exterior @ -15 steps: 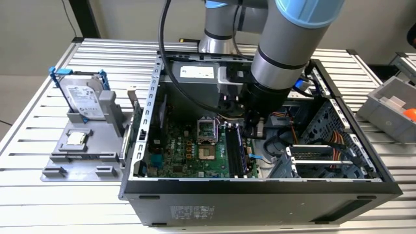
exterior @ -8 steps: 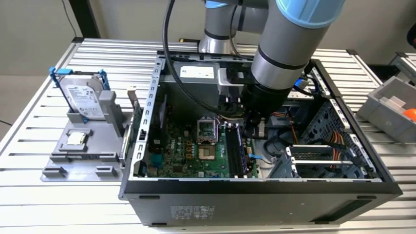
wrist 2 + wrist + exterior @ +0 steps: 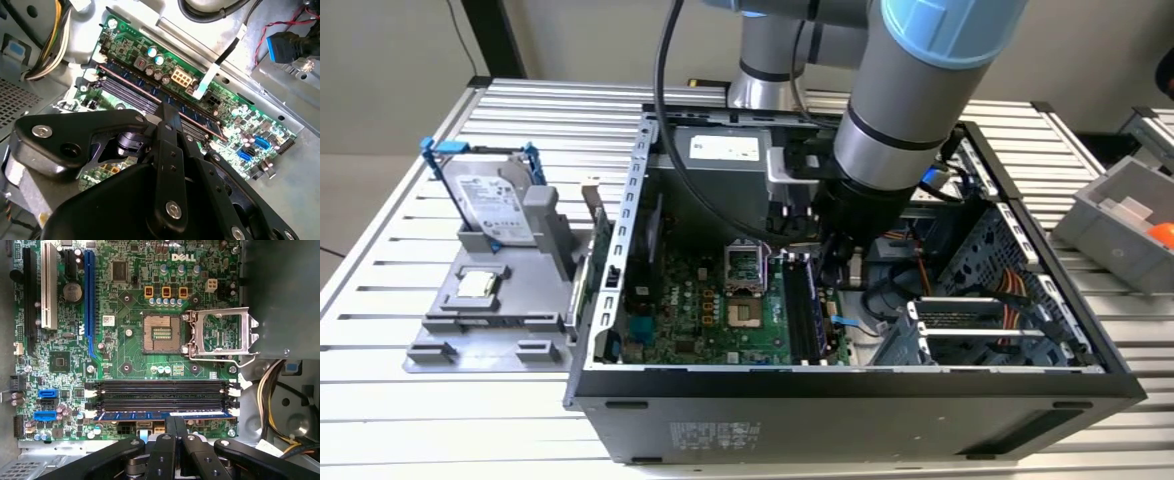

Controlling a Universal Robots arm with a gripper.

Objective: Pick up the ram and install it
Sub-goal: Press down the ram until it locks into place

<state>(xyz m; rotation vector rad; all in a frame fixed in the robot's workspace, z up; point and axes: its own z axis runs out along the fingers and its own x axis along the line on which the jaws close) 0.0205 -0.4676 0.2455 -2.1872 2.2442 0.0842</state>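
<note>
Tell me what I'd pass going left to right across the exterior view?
Hard drive standing in its grey holder → open computer case with the green motherboard → robot arm reaching inside → grey bin.

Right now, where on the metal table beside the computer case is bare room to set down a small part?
The slatted table is bare at the exterior view's left edge, outside the grey fixture holding the hard drive, and in front of that fixture. Another bare strip lies at the right, between the computer case and the grey bin. Inside the case it is crowded: the arm hangs over the motherboard.
</note>
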